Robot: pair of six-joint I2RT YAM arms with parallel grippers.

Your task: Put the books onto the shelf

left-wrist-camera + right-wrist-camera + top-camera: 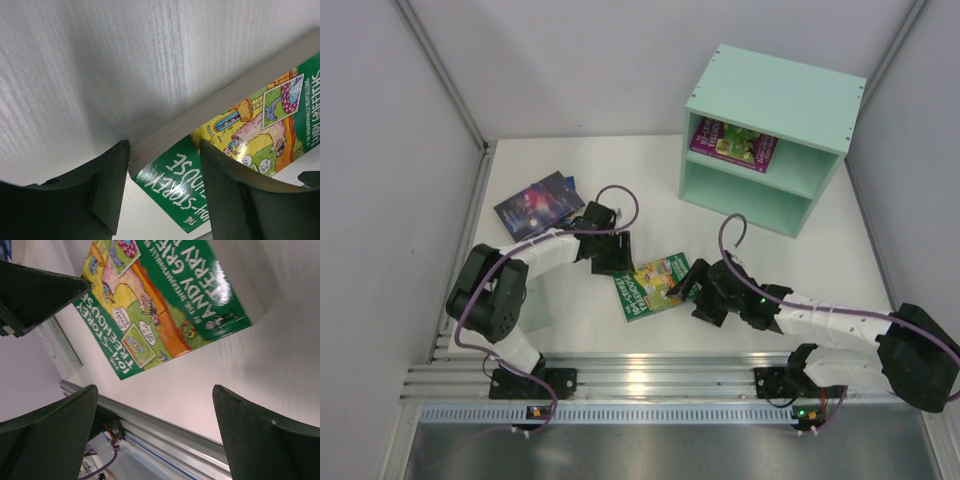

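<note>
Left fingers (107,192) and right fingers (52,437) both stand open over the one green book (651,286).

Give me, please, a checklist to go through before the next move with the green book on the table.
1. Corner of the green book inside the left pincer: ok.
2. Firm grip by the left pincer: not ok, jaws stand apart.
3. Open right pincer, holding nothing: ok.
4. Room in the upper compartment of the shelf, beside the purple-and-green book: ok.
5. Path to the shelf free of the dark blue-purple book: ok, it lies far left.
</note>
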